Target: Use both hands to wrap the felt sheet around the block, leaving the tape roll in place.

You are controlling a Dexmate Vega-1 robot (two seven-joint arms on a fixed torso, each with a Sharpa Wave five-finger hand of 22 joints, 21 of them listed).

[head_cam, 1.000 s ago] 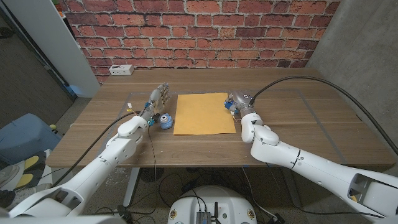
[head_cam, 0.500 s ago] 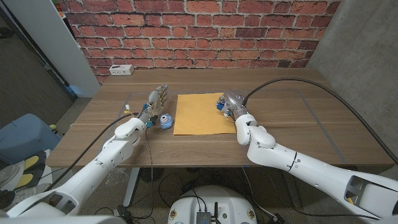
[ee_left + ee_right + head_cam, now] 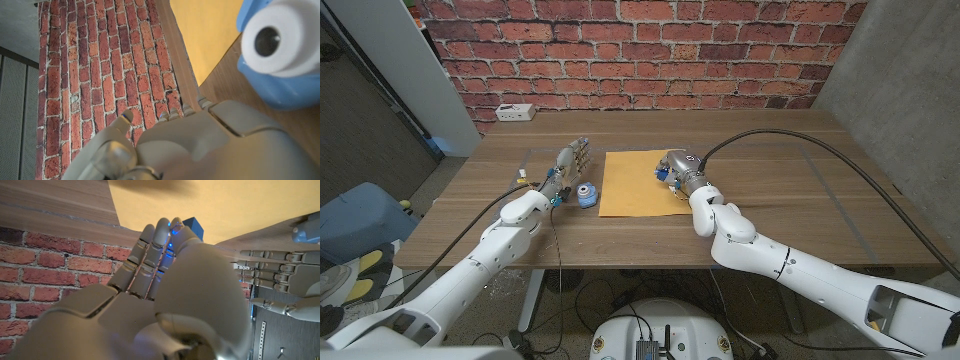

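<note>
At the table's left, the left hand [image 3: 573, 158] stands with fingers apart, empty, beside the blue-and-white tape roll [image 3: 585, 194]. The flat orange felt sheet [image 3: 638, 183] lies unwrapped; the right hand [image 3: 677, 167] holds a small blue block [image 3: 194, 229] above it. Next comes setting the block down, I judge.

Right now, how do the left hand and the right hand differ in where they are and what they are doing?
The left hand stands off the felt sheet, beside the tape roll, fingers straight and holding nothing. The right hand is over the felt sheet's right side, its fingers curled at a small blue block; whether it grips the block is unclear. Both are grey, at about the same depth on the table.
</note>
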